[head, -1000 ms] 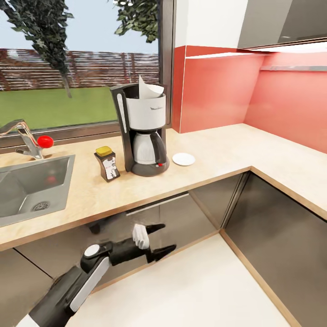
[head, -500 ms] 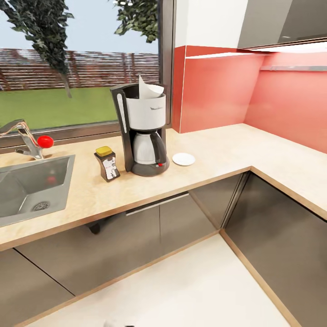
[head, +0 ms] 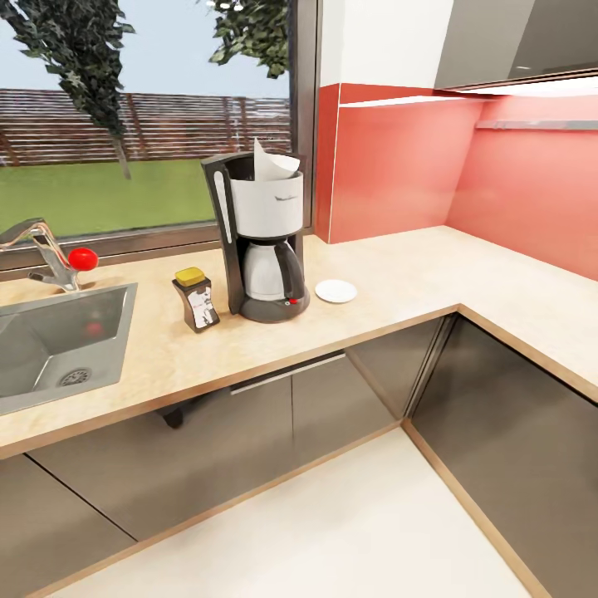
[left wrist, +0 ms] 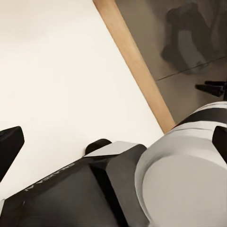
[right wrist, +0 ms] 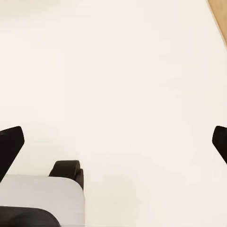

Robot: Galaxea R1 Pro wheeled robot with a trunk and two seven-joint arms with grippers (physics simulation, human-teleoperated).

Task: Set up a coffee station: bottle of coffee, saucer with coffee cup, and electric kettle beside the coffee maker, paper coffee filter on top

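The coffee maker (head: 264, 249) stands on the kitchen countertop (head: 399, 274) by the window. A white paper coffee filter (head: 270, 164) sticks up out of its top. The bottle of coffee (head: 196, 300), with a yellow lid, stands just left of it. The empty white saucer (head: 335, 291) lies just right of it. The coffee cup and the electric kettle are out of view. My left gripper (left wrist: 114, 144) hangs open over the floor, above my own dark base and white trunk. My right gripper (right wrist: 114, 144) is open too, over bare pale floor.
A steel sink (head: 50, 349) and a tap (head: 46, 253) with a red knob (head: 82, 258) sit at the counter's left. Dark grey cabinets (head: 316, 399) run under the L-shaped worktop. A red wall (head: 399, 174) backs the corner. Pale floor (head: 332, 531) lies in front.
One second ago my left arm reached toward the cabinets with nothing between its fingers. It has since dropped out of the head view. Nothing on the counter moved.
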